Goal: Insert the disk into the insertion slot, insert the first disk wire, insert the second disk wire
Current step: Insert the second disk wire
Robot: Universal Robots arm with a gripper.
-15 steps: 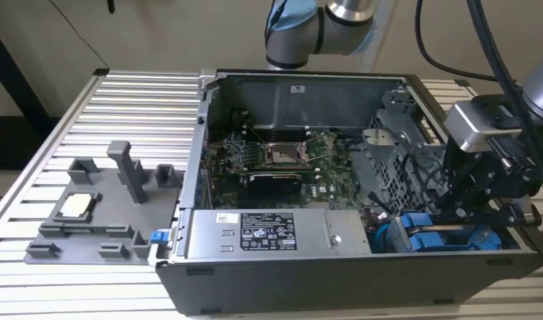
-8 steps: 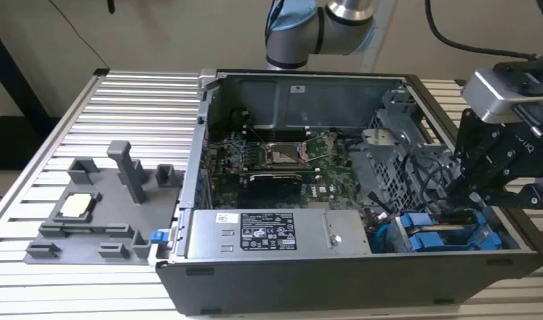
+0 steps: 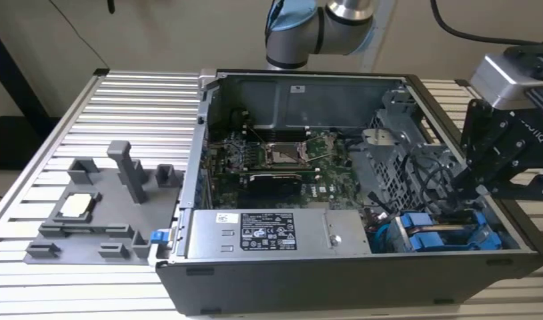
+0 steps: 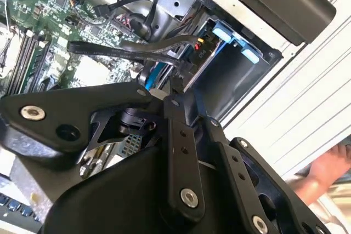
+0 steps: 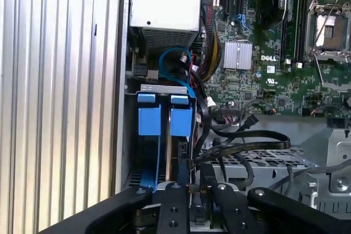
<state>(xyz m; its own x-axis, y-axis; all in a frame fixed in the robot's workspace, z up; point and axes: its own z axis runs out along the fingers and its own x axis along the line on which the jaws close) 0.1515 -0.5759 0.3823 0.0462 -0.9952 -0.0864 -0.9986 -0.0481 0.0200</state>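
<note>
The disk (image 5: 181, 120), in its bright blue carrier, sits in the insertion slot (image 4: 236, 78) at the case's front corner, beside another blue-fronted drive (image 5: 149, 119). In the exterior view the blue carriers (image 3: 431, 239) show at the case's lower right. My gripper (image 5: 191, 169) is down at the disk's edge, its fingers (image 5: 176, 201) drawn close together on the end of a black flat disk wire (image 5: 247, 138). In the second wrist view the gripper (image 4: 171, 83) meets that wire (image 4: 126, 52) where its black connector (image 4: 191, 53) touches the disk. The gripper (image 3: 457, 197) reaches into the case from the exterior view's right.
The open case holds a motherboard (image 3: 271, 157), a power supply (image 3: 271, 233), a perforated grey cage (image 5: 263, 163) and loose black cables. A grey fixture (image 3: 93, 207) stands on the slatted table at the exterior view's left. A person's hand (image 4: 329, 169) shows beyond the case.
</note>
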